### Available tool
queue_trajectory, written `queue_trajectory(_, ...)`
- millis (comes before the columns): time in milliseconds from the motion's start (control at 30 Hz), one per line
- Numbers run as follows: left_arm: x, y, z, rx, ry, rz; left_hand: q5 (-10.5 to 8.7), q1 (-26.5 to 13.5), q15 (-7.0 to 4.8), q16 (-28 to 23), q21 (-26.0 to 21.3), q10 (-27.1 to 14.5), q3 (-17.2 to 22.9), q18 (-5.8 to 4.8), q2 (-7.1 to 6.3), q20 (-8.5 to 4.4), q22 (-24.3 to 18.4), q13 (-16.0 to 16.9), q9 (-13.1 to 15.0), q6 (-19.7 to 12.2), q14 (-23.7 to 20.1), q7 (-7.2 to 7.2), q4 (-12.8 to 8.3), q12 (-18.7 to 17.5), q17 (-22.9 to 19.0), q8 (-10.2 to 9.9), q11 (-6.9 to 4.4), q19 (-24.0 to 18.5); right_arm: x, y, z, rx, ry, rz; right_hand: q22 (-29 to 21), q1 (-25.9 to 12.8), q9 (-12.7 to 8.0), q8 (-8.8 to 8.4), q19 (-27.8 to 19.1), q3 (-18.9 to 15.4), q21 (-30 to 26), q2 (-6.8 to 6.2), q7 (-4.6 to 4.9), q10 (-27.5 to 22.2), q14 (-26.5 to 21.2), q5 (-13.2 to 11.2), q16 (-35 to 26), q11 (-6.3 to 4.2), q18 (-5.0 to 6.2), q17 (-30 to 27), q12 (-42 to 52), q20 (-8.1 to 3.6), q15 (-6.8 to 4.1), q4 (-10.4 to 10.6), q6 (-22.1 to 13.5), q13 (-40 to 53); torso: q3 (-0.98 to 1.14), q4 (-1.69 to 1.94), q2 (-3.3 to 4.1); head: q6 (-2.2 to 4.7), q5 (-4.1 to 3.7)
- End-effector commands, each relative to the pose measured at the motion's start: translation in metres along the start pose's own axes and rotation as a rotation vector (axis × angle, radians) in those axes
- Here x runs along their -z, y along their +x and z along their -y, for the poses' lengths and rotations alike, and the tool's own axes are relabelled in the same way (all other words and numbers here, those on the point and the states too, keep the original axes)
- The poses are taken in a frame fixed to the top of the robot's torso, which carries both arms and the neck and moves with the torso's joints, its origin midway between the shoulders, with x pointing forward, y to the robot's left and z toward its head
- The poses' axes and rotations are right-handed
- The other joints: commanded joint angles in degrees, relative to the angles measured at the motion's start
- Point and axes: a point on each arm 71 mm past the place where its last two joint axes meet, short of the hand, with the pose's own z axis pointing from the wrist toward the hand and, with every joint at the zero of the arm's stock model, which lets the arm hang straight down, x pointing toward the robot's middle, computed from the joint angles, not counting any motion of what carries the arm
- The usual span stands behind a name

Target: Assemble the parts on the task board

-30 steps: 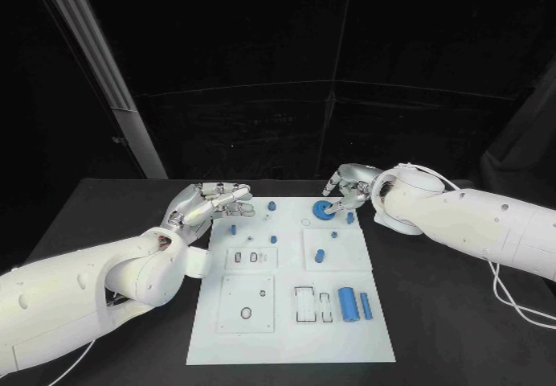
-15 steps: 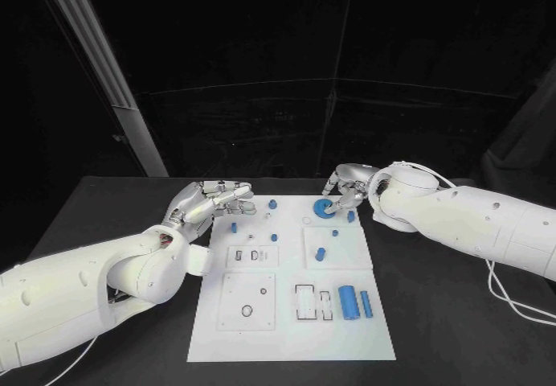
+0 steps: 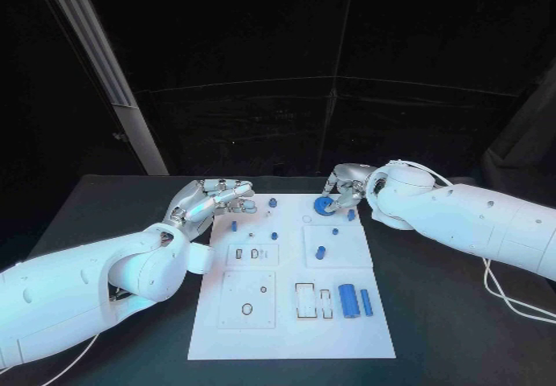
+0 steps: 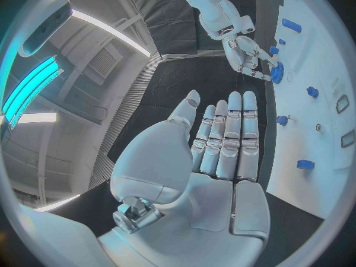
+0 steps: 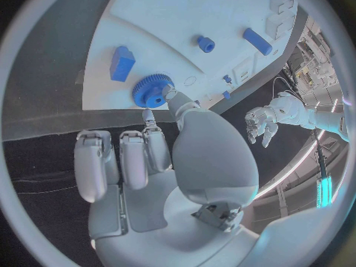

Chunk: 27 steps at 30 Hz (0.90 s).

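Note:
The white task board [image 3: 290, 326] lies in the middle of the black table. A blue gear [image 3: 322, 207] sits at its far right part. My right hand [image 3: 348, 185] is at the gear and pinches its rim between the thumb and a fingertip [image 5: 169, 92]; the gear [image 5: 153, 91] lies near the board's edge. My left hand [image 3: 214, 198] hovers over the board's far left corner, palm bare and fingers [image 4: 226, 139] stretched out side by side, holding nothing. A blue block [image 5: 121, 63] stands beside the gear.
Small blue pegs [image 3: 273, 236] dot the board's far half. An oblong piece [image 3: 319, 254] lies on the right panel. A thick cylinder [image 3: 345, 303] and a thinner bar [image 3: 365, 303] lie at the near right, next to rectangular slots [image 3: 304, 303].
The whole view has shifted a little. The hands and the parts stand where they were.

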Motion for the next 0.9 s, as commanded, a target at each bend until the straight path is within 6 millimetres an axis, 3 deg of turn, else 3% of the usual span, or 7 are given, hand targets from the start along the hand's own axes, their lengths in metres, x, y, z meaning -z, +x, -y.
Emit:
queue_trajectory(33, -0.0005, 0.0015, 0.0010, 0.008, 0.006, -0.013, -0.19, -0.2, 0.14, -0.3, -0.2, 0.3, 0.0, 0.67, 0.40, 0.35, -0.1, 0.0, -0.1, 0.3, 0.0, -0.20, -0.2, -0.3, 0.1, -0.4, 0.19, -0.1, -0.0007, 0.0015, -0.0011, 0.015, -0.003, -0.021, 14.0, -0.1, 0.1, 0.34, 5.4, 0.4, 0.3, 0.66, -0.08, 0.3, 3.6, 0.3, 0.3, -0.12, -0.61, 4.2, 0.4, 0.04, 0.18, -0.2, 0.8, 3.8, 0.01, -0.01, -0.03, -0.07, 0.04)
queue_trajectory(667, -0.0008, 0.0008, 0.0006, 0.007, 0.004, -0.011, -0.17, -0.2, 0.14, -0.4, -0.2, 0.3, 0.0, 0.68, 0.51, 0.35, -0.1, 0.0, -0.1, 0.3, 0.0, -0.21, -0.3, -0.4, 0.1, -0.4, 0.18, -0.1, -0.0020, 0.0028, -0.0014, 0.025, 0.000, -0.015, 14.5, -0.7, 0.3, 0.51, 5.6, 1.3, 0.4, 1.70, -0.35, 0.5, 3.7, 0.6, 0.4, -0.39, -0.70, 4.6, 0.8, -0.18, -0.05, -1.1, 2.5, 4.3, 0.02, -0.01, 0.01, -0.30, 0.01)
queue_trajectory(833, -0.0008, 0.0006, 0.0006, 0.007, 0.004, -0.010, -0.16, -0.1, 0.13, -0.4, -0.2, 0.3, 0.1, 0.68, 0.58, 0.35, -0.1, 0.0, -0.1, 0.4, 0.0, -0.22, -0.4, -0.4, 0.1, -0.4, 0.18, -0.1, -0.0009, -0.0029, -0.0051, 0.041, -0.023, 0.075, 15.1, 0.2, 1.3, 2.25, 6.0, 4.1, 0.7, 4.46, -1.45, 1.5, 3.8, 1.6, 0.6, -1.30, -0.85, 5.1, 2.1, -0.75, -0.79, -2.7, 7.5, 5.8, 0.02, -0.03, -0.04, -0.27, -0.03)
queue_trajectory(900, -0.0007, 0.0003, 0.0007, 0.006, 0.004, -0.009, -0.16, -0.1, 0.13, -0.4, -0.2, 0.3, 0.1, 0.68, 0.58, 0.35, -0.1, 0.0, -0.1, 0.4, 0.0, -0.22, -0.4, -0.4, 0.1, -0.4, 0.18, -0.1, 0.0001, -0.0054, -0.0075, 0.043, -0.038, 0.115, 15.1, 0.1, 1.7, 2.61, 6.0, 4.9, 0.7, 4.86, -1.87, 1.8, 3.8, 3.2, 0.7, -1.71, -0.85, 5.3, 2.5, -1.16, -1.18, -3.4, 9.0, 6.1, 0.01, -0.04, -0.03, -0.22, -0.05)
